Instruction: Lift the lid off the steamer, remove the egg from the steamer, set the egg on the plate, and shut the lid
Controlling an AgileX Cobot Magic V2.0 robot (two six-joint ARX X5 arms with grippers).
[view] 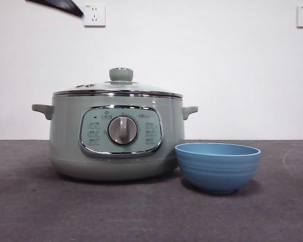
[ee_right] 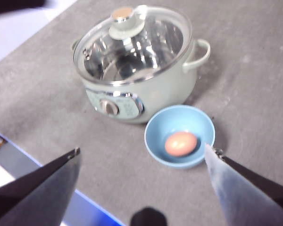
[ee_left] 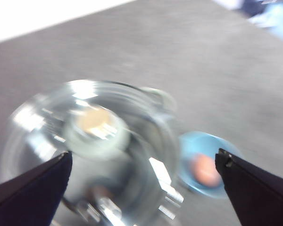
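Glass lid (view: pixel 118 86) closes the steamer (view: pixel 116 136); egg (ee_right: pixel 180 143) in the plate (view: pixel 217 167).

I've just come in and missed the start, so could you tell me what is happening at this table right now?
Nothing is being held at the moment. The lid sits closed on the steamer, and the egg lies in the plate beside it. The left gripper hangs open above the lid, and the right gripper is open too, up above the table. By how things lie, the task looks complete.
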